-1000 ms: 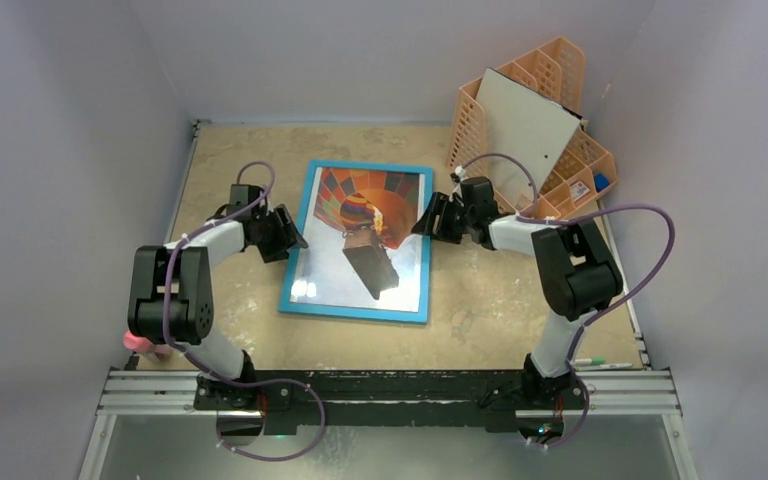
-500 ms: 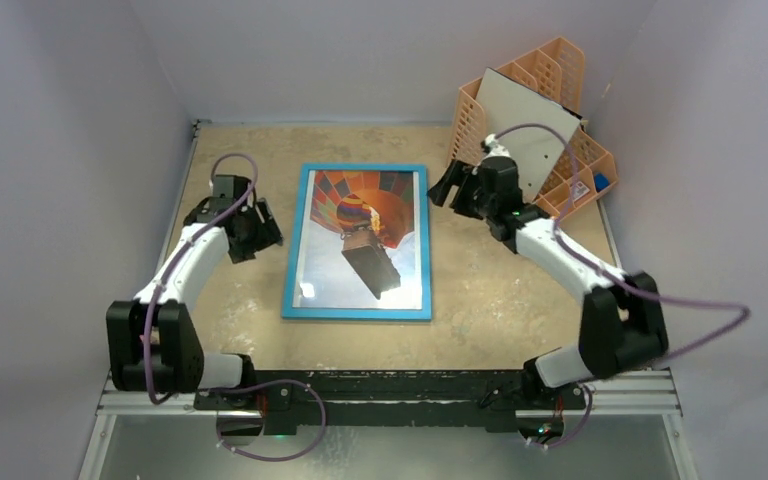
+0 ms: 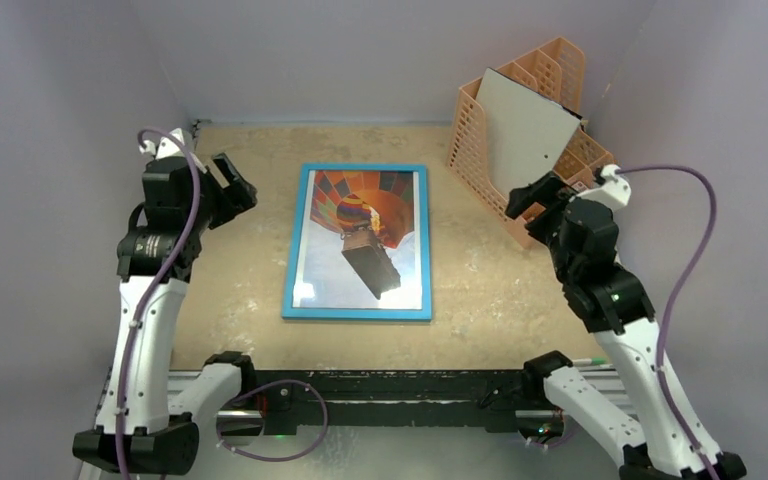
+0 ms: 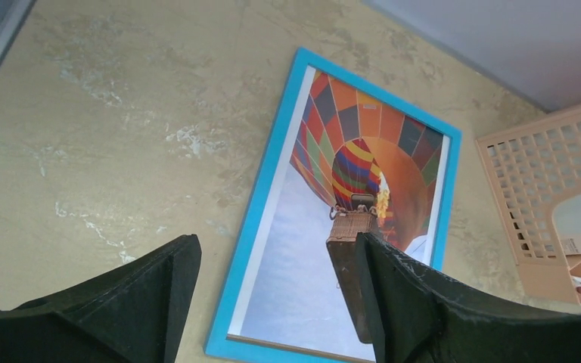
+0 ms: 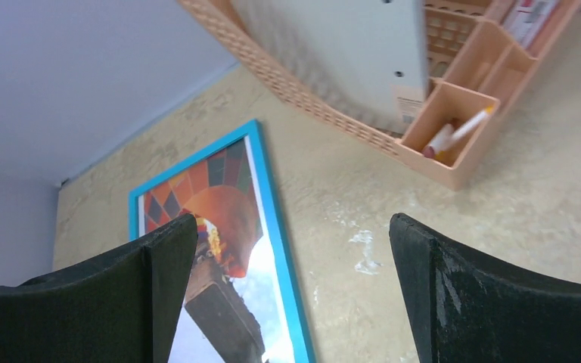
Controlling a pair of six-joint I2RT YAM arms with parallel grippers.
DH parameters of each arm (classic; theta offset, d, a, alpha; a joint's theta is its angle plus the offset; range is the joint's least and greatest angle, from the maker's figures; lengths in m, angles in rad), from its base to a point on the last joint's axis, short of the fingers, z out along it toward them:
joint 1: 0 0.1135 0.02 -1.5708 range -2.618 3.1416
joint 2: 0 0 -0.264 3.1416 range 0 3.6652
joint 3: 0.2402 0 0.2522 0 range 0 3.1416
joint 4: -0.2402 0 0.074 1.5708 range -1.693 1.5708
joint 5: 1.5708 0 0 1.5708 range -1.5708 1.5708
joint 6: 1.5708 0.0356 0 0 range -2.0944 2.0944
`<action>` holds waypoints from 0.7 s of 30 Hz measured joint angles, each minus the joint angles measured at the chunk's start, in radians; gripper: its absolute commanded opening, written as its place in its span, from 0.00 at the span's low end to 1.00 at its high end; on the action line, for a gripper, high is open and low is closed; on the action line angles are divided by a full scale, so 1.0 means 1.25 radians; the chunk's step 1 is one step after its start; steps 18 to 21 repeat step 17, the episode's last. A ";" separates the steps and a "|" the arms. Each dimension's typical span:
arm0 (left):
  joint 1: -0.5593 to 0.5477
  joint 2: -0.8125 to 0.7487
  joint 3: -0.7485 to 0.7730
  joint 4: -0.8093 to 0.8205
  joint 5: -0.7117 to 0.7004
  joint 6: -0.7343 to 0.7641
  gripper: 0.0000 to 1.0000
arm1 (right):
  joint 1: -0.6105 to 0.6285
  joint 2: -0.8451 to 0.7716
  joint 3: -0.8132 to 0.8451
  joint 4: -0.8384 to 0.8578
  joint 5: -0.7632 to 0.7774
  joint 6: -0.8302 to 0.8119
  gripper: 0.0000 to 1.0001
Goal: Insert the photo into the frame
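From up here I read the job as all but finished: the frame (image 3: 358,314) lies flat in the middle of the bench (image 3: 240,290), blue face up, and the photo (image 3: 360,240) shows inside its border, balloon top toward the far edge. Whether the print sits snug under the glass I cannot tell from these views. My left tool (image 3: 232,185) hangs high near the far left corner, jaws spread wide with nothing between them. My right tool (image 3: 532,197) hangs over the far right side just in front of the orange organiser (image 3: 560,60), where a grey-white board (image 3: 525,125) leans; its jaws gape as well and carry nothing. Neither tool touches the frame. So I judge the step in hand to be the let-go and stand-off after seating. The next move asks little: keep both arms clear of the frame, mind the organiser beside my right tool, and check that the photo lies square within the blue border.
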 measured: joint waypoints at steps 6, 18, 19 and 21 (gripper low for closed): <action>0.000 -0.067 0.042 -0.078 -0.025 -0.002 0.82 | 0.000 -0.097 0.062 -0.176 0.111 0.066 0.99; 0.000 -0.208 0.093 -0.190 -0.120 -0.009 0.90 | 0.000 -0.185 0.156 -0.316 0.222 0.096 0.99; 0.000 -0.208 0.093 -0.190 -0.120 -0.009 0.90 | 0.000 -0.185 0.156 -0.316 0.222 0.096 0.99; 0.000 -0.208 0.093 -0.190 -0.120 -0.009 0.90 | 0.000 -0.185 0.156 -0.316 0.222 0.096 0.99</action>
